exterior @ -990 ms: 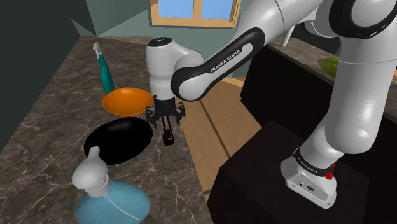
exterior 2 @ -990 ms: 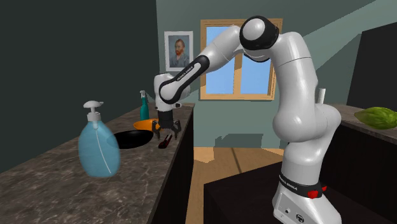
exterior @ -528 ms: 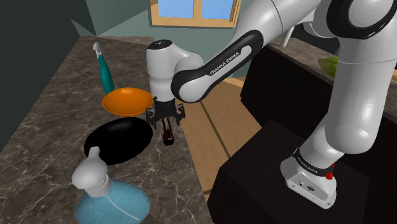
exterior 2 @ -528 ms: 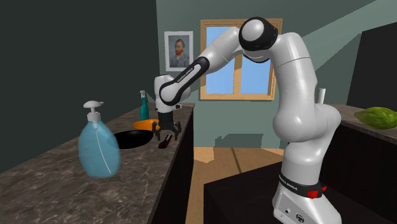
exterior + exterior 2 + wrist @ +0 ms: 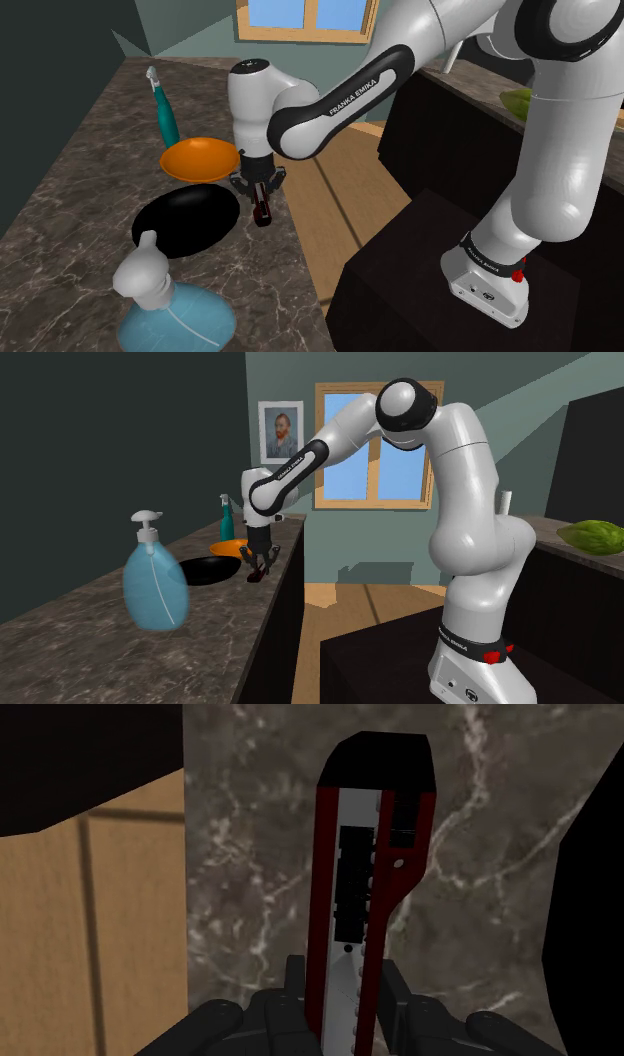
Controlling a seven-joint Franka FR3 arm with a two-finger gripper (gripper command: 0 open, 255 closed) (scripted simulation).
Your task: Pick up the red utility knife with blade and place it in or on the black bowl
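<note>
Clamping the red utility knife [image 5: 365, 904] by its near end: jaws closed snugly on both flanks of the handle, nothing else between them. Pointing straight out from the jaws along the long axis, black tip farthest away, and apparently lying low on the marbled worktop [image 5: 70, 160] near its edge. Sitting just beside the black bowl [image 5: 185, 222], toward the shoulder view's right of it. Calling, most likely, for a lift and then a short sideways carry toward the shoulder view's left, over the bowl's rim.
</note>
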